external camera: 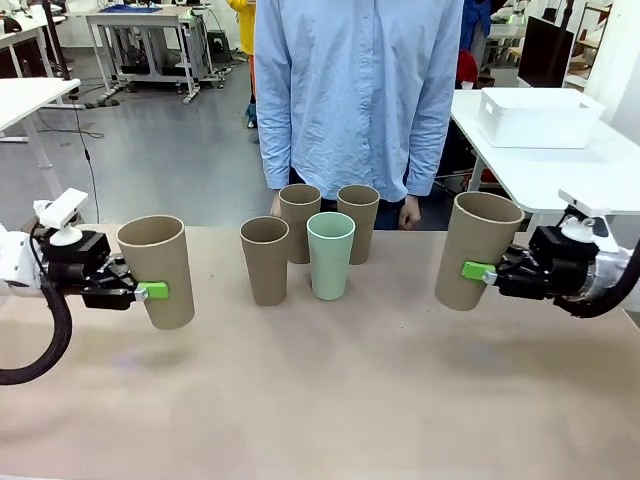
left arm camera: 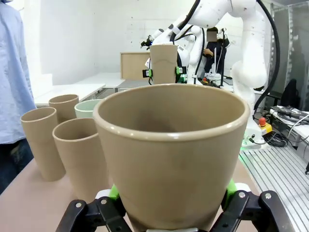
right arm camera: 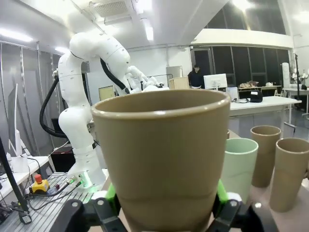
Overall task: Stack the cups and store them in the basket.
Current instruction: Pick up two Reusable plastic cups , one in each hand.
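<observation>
My left gripper [external camera: 150,291] is shut on a tan cup [external camera: 157,270] at the table's left, held slightly tilted; the left wrist view shows that cup [left arm camera: 171,154] close up between the green pads [left arm camera: 113,192]. At the right, my right gripper [external camera: 478,271] is shut on another tan cup [external camera: 478,250], which leans a little; this cup [right arm camera: 164,154] fills the middle of the right wrist view. Between the arms stand three tan cups [external camera: 265,260] [external camera: 299,222] [external camera: 358,222] and a mint green cup [external camera: 330,255], all upright. The white basket [external camera: 538,116] sits on a neighbouring table at the back right.
A person in a light blue shirt [external camera: 355,90] stands at the far edge right behind the cups, hands low at the table's rim. The tan tabletop [external camera: 330,400] in front of the cups is bare.
</observation>
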You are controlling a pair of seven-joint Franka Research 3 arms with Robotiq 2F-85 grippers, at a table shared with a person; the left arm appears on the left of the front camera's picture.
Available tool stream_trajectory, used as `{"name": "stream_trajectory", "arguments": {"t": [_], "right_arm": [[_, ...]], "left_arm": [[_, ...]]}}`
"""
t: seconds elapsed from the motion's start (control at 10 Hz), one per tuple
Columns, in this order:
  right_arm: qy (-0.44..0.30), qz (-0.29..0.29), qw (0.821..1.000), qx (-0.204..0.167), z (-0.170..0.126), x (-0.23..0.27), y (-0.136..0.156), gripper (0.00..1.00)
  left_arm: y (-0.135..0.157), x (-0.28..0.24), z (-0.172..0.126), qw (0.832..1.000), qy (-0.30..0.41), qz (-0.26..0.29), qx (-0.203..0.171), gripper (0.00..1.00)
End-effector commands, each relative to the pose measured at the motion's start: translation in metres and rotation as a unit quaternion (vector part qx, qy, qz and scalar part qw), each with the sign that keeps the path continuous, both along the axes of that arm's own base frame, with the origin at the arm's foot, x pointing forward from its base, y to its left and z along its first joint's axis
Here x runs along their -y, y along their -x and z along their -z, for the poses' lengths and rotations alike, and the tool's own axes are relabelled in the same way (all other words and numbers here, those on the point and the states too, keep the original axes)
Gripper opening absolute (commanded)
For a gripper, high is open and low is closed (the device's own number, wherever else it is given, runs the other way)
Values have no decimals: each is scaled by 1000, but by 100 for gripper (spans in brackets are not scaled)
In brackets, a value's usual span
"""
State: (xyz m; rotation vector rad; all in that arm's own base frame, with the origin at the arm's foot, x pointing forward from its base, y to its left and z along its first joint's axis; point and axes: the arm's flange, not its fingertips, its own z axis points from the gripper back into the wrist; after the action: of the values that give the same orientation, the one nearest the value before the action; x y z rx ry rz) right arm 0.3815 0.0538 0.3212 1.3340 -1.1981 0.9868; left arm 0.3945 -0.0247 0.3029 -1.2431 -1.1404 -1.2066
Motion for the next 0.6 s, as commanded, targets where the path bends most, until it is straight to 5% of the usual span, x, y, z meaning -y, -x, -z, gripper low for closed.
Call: {"name": "stream_trajectory", "arguments": {"t": [0.0, 0.5], "right_arm": [[0, -24, 1000, -19, -8, 7, 41, 86], [20, -39, 999, 11, 22, 6, 55, 86]], "left_arm": [[10, -4, -5, 1000, -3, -11, 12, 85], [3, -1, -15, 1000, 8, -3, 23, 85]]}}
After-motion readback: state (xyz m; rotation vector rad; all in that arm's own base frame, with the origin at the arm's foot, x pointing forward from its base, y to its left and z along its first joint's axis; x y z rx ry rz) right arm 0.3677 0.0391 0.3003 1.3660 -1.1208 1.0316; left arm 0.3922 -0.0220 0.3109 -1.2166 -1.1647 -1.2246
